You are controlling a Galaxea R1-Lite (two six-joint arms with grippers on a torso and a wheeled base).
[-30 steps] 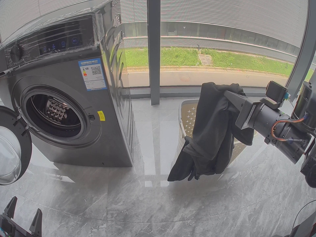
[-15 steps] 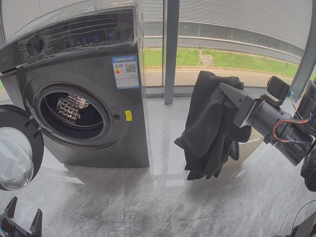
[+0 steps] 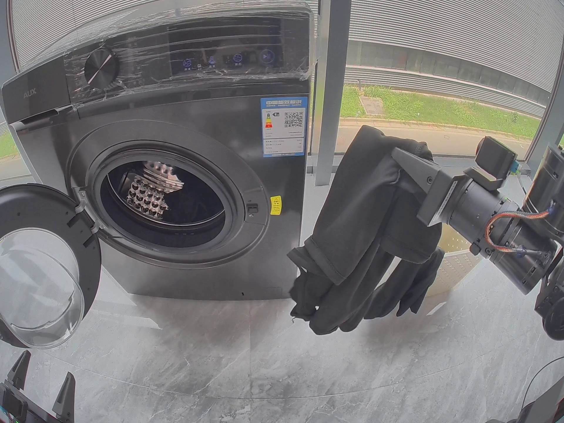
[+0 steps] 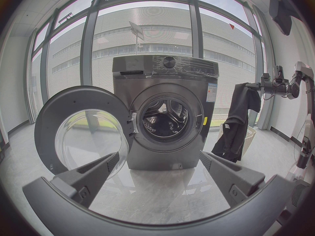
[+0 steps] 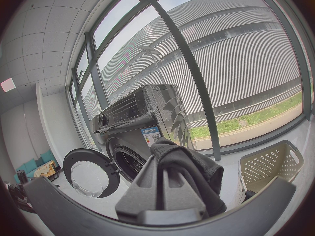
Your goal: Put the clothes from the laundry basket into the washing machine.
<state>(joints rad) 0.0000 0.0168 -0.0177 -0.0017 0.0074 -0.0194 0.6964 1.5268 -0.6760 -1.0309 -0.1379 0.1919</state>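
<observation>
A black garment (image 3: 358, 230) hangs in the air to the right of the grey washing machine (image 3: 176, 148), with my right gripper (image 3: 405, 161) shut on its top fold. The right wrist view has the cloth (image 5: 190, 171) bunched over the closed fingers (image 5: 144, 184). The machine's round door (image 3: 41, 265) stands swung open to the left, and the drum (image 3: 164, 201) looks dark inside. The beige laundry basket (image 3: 455, 262) is on the floor, mostly hidden behind the garment and arm. My left gripper (image 3: 41, 383) hangs low at the near left, open with nothing in it (image 4: 157, 167).
Grey marble floor (image 3: 264, 365) stretches between me and the machine. A window pillar (image 3: 332, 77) rises just right of the machine, with glass walls behind. The open door (image 4: 82, 128) juts out on the machine's left side.
The whole head picture has shifted, so the camera has moved left toward the machine. The hanging garment now swings out leftward, closer to the machine, and hides more of the basket.
</observation>
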